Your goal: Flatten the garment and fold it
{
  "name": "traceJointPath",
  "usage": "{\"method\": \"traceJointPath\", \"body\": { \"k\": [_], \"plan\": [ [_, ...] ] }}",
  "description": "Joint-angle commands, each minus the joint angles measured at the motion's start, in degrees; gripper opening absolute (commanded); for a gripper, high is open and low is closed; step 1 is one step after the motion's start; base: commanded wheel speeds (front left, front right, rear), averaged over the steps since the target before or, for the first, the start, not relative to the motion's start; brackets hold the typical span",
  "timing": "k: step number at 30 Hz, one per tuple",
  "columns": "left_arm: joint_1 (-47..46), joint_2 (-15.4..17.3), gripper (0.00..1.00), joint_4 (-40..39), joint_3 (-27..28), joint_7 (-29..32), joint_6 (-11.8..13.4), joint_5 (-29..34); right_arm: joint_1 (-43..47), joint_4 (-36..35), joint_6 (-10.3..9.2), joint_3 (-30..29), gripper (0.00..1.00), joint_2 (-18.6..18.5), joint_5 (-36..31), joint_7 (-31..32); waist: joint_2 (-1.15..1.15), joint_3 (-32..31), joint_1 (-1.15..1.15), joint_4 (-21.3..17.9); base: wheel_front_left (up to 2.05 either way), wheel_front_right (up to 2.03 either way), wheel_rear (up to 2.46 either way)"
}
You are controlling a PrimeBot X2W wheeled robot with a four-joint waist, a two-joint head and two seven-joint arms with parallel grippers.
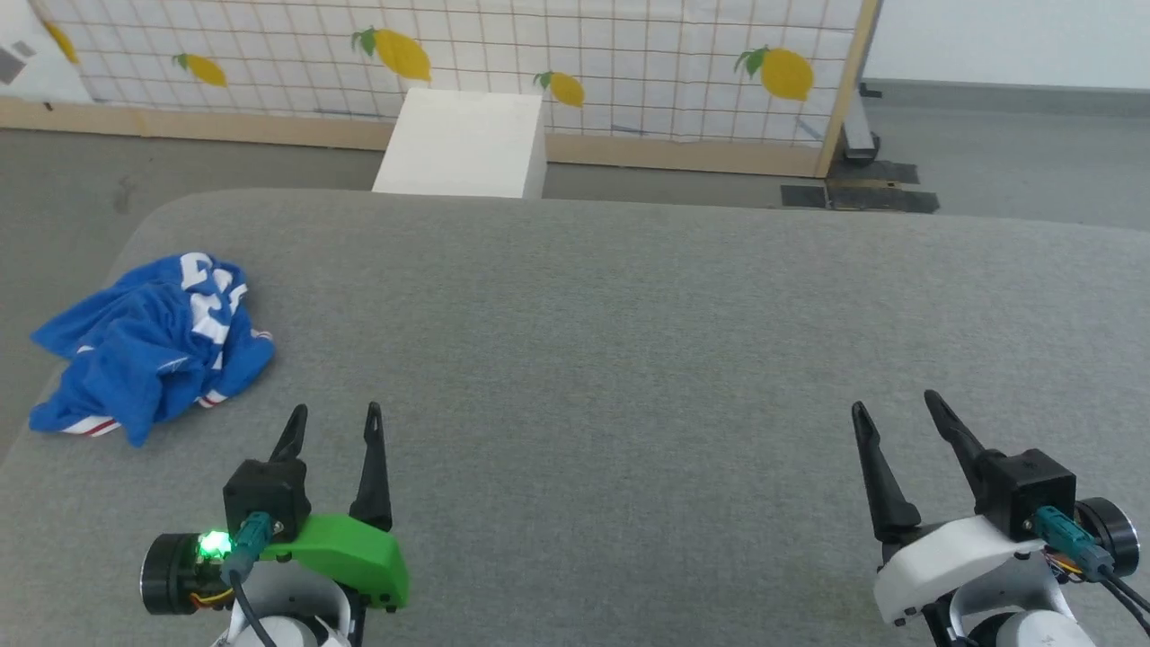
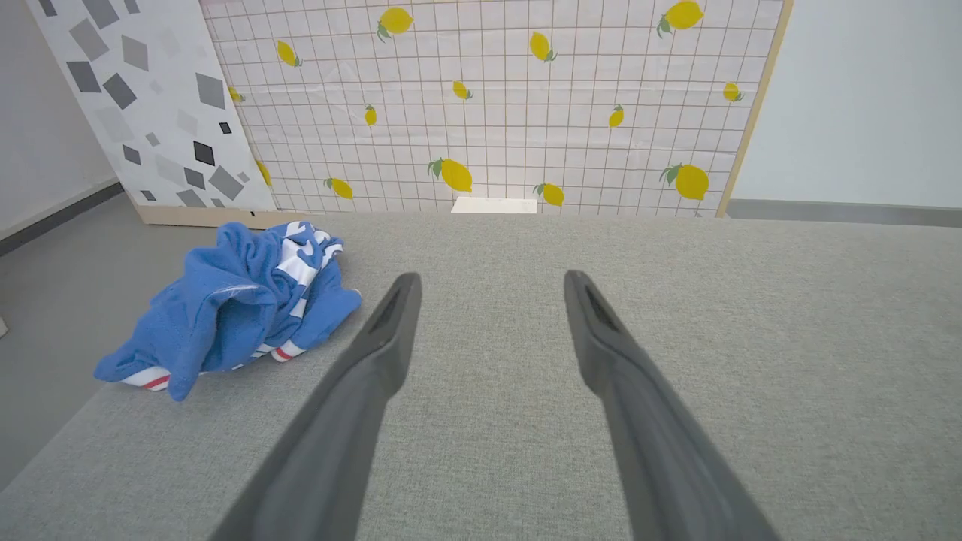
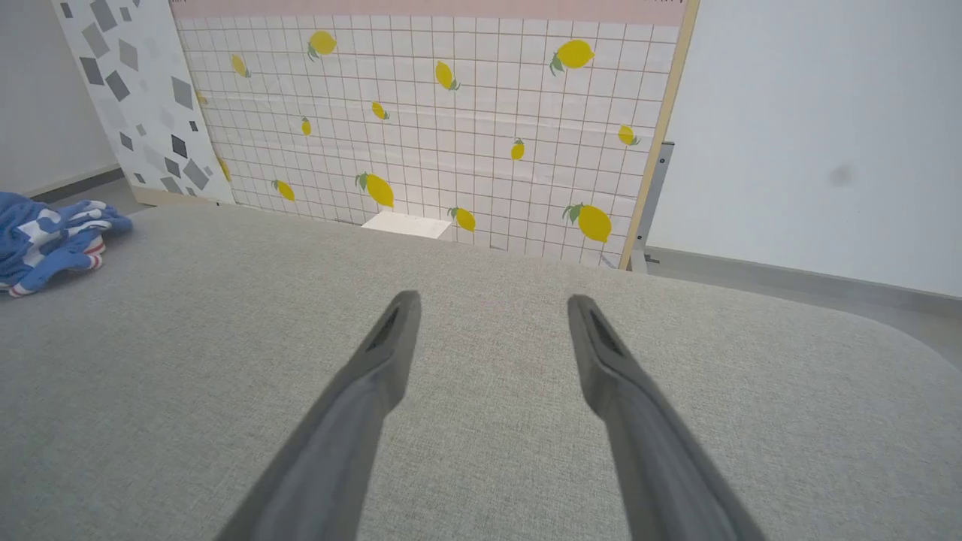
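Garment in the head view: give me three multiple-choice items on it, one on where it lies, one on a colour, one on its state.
1. Where on the grey fabric-covered table does the bright blue jersey T-shirt lie?
A. near the left edge
B. at the centre
C. near the right edge

2. What colour are the stripes on its white trim?
A. green
B. red
C. black

3. What state is it in?
A. spread flat
B. folded square
C. crumpled in a heap

Key:
1 A, it lies by the left edge, beyond the open left gripper and far from the open right gripper.
2 B, red stripes show on the trim.
3 C, it is bunched up.
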Motion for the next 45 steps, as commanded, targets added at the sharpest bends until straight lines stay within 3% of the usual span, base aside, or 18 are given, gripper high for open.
{"method": "traceJointPath", "body": {
  "k": [1, 45],
  "plan": [
    [-0.2, 0.2, 1.00, 0.3, 0.1, -0.6, 0.5, -0.7, -0.4, 0.2, -0.02, 0.0, 1.00, 0.0, 0.5, -0.5, 0.00, 0.1, 0.00, 1.3, 0.00, 0.00, 0.00],
    [0.2, 0.9, 1.00, 3.4, 0.2, -6.1, 3.7, -5.7, -1.2, 2.2, -0.06, 0.2, 1.00, 0.1, 4.1, -4.4, 0.00, 0.6, 0.00, 16.1, 0.00, 0.00, 0.00]
  ]
}}
